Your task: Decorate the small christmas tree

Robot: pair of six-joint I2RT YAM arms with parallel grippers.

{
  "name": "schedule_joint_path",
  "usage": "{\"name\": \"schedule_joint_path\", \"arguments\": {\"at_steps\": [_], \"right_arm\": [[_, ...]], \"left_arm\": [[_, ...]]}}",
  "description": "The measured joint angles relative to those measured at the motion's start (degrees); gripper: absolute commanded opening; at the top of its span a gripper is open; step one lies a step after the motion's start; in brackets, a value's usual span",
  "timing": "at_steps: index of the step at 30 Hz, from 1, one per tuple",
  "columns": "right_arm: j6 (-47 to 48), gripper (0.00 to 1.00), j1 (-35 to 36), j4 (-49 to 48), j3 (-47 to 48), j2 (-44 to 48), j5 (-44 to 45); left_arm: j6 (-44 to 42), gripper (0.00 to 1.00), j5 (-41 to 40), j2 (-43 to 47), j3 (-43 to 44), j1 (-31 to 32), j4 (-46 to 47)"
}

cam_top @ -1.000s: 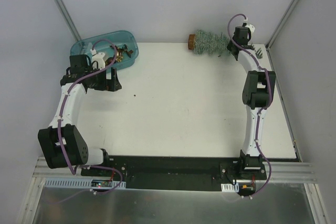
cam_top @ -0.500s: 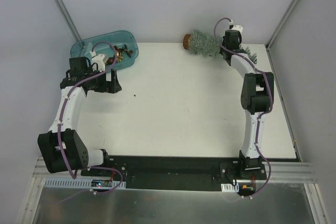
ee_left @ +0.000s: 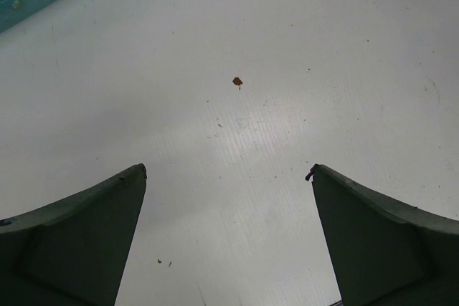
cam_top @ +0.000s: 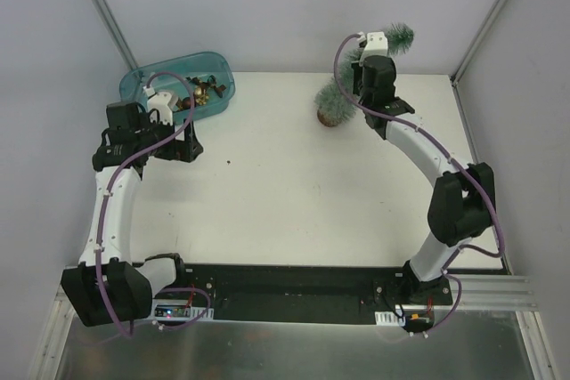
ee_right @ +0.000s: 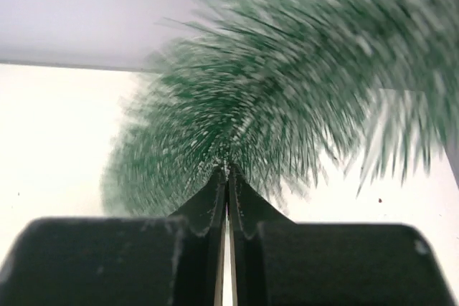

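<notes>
The tree [cam_top: 335, 101] has swung base-down at the far edge of the table [cam_top: 267, 202]. The right gripper [ee_right: 227, 173] pinches its bristles to upright it. The left gripper [ee_left: 228, 171] gapes, empty.

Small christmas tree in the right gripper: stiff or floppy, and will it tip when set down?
Probably light and springy: the right gripper is shut among bristles of the small christmas tree, so it may swivel. Its round base looks narrow; it could tip.
</notes>
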State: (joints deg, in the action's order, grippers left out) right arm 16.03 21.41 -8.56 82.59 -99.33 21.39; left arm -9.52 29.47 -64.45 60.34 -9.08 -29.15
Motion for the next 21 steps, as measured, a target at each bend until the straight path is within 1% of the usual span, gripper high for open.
{"name": "schedule_joint_path", "arguments": {"at_steps": [6,16,21], "right_arm": [[4.02,0.01,3.76,-1.14,-5.57,5.20,2.36],[8.22,0.01,15.91,-4.74,-17.66,14.93,8.00],[8.66,0.01,20.85,-5.51,-21.40,18.73,12.20]], "left_arm": [[-0.04,0.99,-0.11,2.78,-0.09,0.00,-1.40],[-0.15,0.99,-0.15,5.86,-0.31,0.00,-3.21],[-0.17,0.99,-0.15,6.19,-0.70,0.00,-3.37]]}}
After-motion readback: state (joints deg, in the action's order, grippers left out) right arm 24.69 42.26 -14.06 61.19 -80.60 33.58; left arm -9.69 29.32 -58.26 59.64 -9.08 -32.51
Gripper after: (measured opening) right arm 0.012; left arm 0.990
